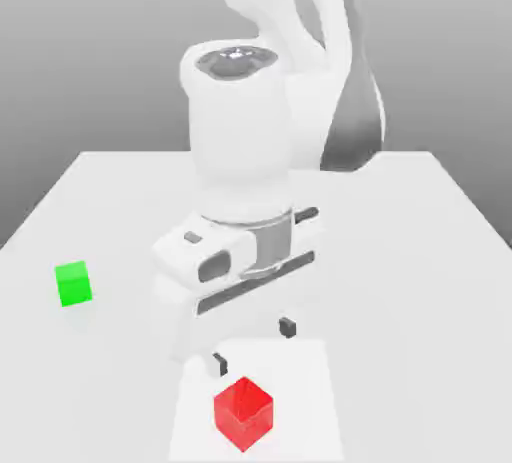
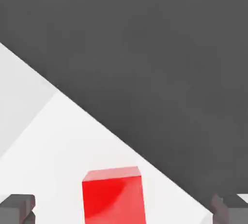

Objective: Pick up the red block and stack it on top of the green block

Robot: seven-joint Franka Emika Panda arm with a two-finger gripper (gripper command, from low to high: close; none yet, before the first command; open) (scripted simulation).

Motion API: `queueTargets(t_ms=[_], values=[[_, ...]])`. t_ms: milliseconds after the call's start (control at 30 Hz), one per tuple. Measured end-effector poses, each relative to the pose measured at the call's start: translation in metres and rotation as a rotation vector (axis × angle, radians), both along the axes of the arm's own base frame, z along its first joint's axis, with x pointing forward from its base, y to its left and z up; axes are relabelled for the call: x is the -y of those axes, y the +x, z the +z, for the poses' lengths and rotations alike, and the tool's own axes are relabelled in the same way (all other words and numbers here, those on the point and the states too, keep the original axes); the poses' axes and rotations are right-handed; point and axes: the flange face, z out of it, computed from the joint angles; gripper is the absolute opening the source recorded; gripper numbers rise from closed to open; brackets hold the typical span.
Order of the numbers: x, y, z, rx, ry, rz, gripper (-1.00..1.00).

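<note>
The red block [image 1: 243, 412] sits on the white worktop [image 1: 420, 251] near its front edge, just below my pincer [image 1: 252, 344], whose dark fingertips [image 1: 288, 327] are spread apart above it, holding nothing. The green block [image 1: 73, 283] rests well apart, toward the exterior view's left.

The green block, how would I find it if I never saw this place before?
Start at the big white robot arm standing on the white table. Look toward the exterior view's left, away from the arm: the green block sits alone there. It is a small bright green cube, unlike the red block near the front below the open end effector.
</note>
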Motion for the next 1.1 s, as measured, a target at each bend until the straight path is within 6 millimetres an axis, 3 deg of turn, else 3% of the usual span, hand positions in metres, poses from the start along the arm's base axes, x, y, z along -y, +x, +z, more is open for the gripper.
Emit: queueTargets(t_ms=[167, 200, 400, 600, 667, 733, 867, 1100], values=[[0.002, -0.003, -0.063, -0.017, -0.012, 0.02, 0.0], [0.002, -0.004, -0.071, -0.018, -0.012, 0.02, -1.0], [0.002, -0.004, -0.074, -0.02, -0.011, 0.02, -1.0], [0.002, -0.004, -0.017, -0.019, -0.011, 0.021, -1.0], [0.034, -0.011, 0.001, -0.015, -0.024, 0.025, -1.0], [0.083, -0.025, 0.015, -0.012, -0.04, 0.009, -1.0], [0.172, -0.073, 0.035, -0.016, -0.06, -0.017, -1.0], [0.253, -0.168, 0.047, -0.029, -0.058, 0.043, -1.0]])
